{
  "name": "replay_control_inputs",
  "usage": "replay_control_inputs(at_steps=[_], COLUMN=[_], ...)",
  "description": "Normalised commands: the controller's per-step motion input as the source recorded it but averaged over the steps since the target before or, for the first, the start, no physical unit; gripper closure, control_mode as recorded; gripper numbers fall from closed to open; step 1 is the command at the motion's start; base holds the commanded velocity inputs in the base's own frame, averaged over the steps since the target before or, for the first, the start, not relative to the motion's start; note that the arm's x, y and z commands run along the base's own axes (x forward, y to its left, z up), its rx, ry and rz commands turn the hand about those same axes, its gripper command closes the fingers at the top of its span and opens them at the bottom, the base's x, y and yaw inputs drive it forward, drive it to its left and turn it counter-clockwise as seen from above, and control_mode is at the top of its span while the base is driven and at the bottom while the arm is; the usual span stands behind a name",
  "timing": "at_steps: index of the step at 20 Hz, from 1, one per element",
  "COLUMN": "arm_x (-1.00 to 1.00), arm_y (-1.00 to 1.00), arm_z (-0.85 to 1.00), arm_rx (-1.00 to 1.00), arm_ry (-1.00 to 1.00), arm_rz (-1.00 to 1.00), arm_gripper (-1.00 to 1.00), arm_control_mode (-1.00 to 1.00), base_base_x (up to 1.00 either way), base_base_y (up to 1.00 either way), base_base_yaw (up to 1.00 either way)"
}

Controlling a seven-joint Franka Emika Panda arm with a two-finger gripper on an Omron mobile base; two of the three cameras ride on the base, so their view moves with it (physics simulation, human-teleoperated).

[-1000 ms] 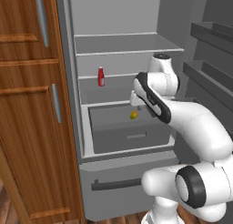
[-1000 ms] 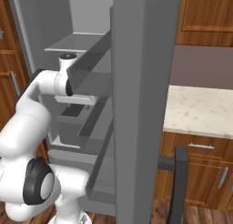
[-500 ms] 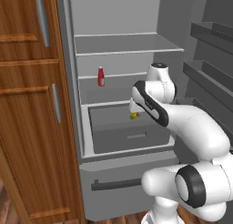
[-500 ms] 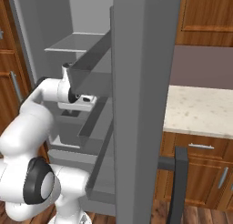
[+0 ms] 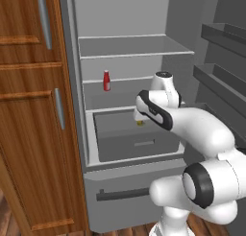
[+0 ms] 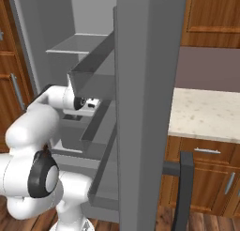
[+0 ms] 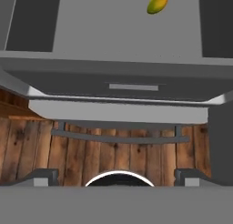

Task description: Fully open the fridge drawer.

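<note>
I see the fridge drawer (image 5: 137, 136) pulled partway out below the shelves, its slot handle (image 7: 133, 87) at my hand view's centre, a yellow-green fruit (image 7: 157, 2) at 1 o'clock inside, my end effector open.

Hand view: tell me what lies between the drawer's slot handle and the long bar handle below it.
In the hand view, between the slot handle and the bar handle lie the fridge drawer front's lower edge, a pale fridge ledge and the lower grey panel.

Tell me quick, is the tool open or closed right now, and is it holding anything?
Tool: open, its two dark fingertips spread wide apart at the bottom of the hand view, holding nothing; it is off the wide dark-grey box-shaped fridge drawer.
</note>
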Motion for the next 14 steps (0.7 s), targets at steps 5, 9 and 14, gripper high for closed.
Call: replay_control_inputs(at_steps=[5, 9, 14], arm_x=[0.31, 0.19, 0.22], arm_y=[0.04, 0.00, 0.00], arm_z=[-0.10, -0.17, -0.18], arm_rx=[0.00, 0.00, 0.00], arm_ry=[0.01, 0.00, 0.00], arm_rz=[0.00, 0.00, 0.00], arm_gripper=[-1.00, -1.00, -1.00], arm_control_mode=[-1.00, -1.00, -1.00], base_base_x=[0.00, 0.00, 0.00], base_base_y=[0.00, 0.00, 0.00], base_base_yaw=[0.00, 0.00, 0.00])
